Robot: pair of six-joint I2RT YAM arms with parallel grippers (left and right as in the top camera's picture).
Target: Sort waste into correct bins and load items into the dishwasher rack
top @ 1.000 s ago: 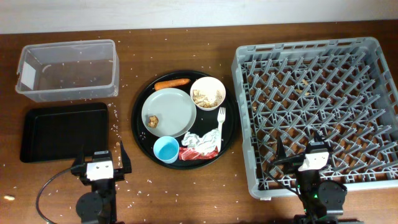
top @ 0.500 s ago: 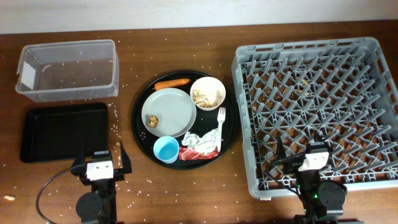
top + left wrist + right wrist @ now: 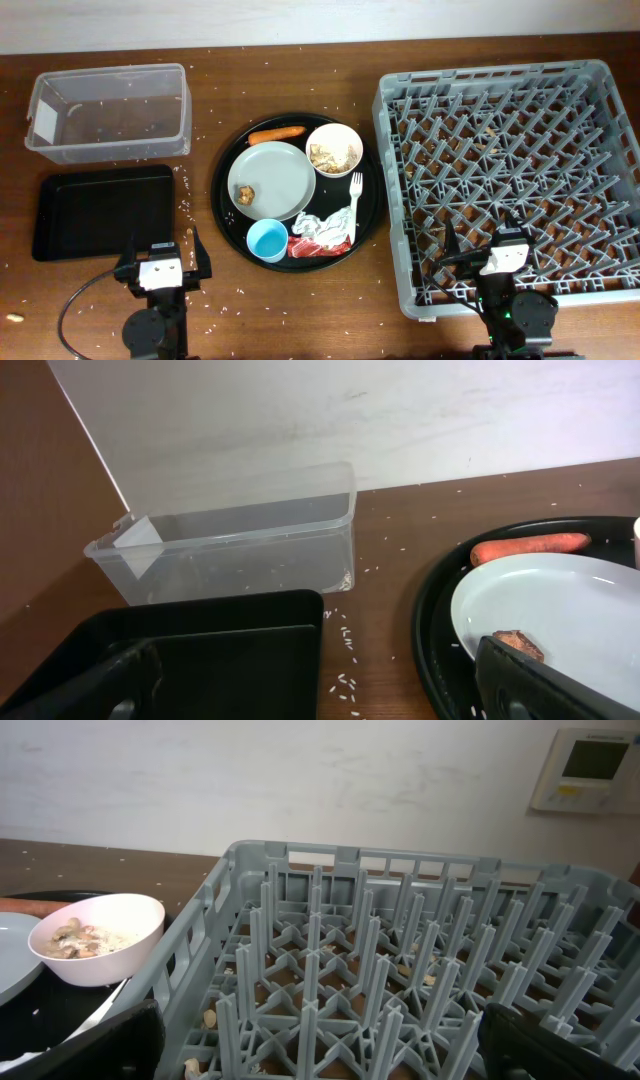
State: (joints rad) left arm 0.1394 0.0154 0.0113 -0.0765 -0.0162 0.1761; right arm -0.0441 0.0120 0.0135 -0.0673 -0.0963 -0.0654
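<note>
Waiting at the lower edge of the overhead frame, the left pincer (image 3: 160,250) and the right pincer (image 3: 482,240) both stand spread wide and hold nothing. Each wrist view shows a dark finger at either lower corner with open air between.

Most of the waste lies between the two arms, on the round black tray (image 3: 221,196) in the middle of the tabletop (image 3: 300,300). The carrot (image 3: 276,134) rests at that tray's upper rim, just above the plate (image 3: 275,178), with its long axis running left to right across the frame. The red wrapper (image 3: 310,248) and the crumpled napkin (image 3: 325,226) sit at the tray's lower edge, beside the cup (image 3: 267,239).

From the left pincer the round tray lies up and to the right. The shallow black tray (image 3: 100,210) is directly above that pincer in the frame, and the clear tub (image 3: 110,110) is above that, at upper left. The right pincer hangs over the lower edge of the rack (image 3: 520,130), with the round tray to its left.

Both bins are on the left side, so the left arm looks better placed for the waste. A grasp on the carrot would want the fingers closing across its short width.
</note>
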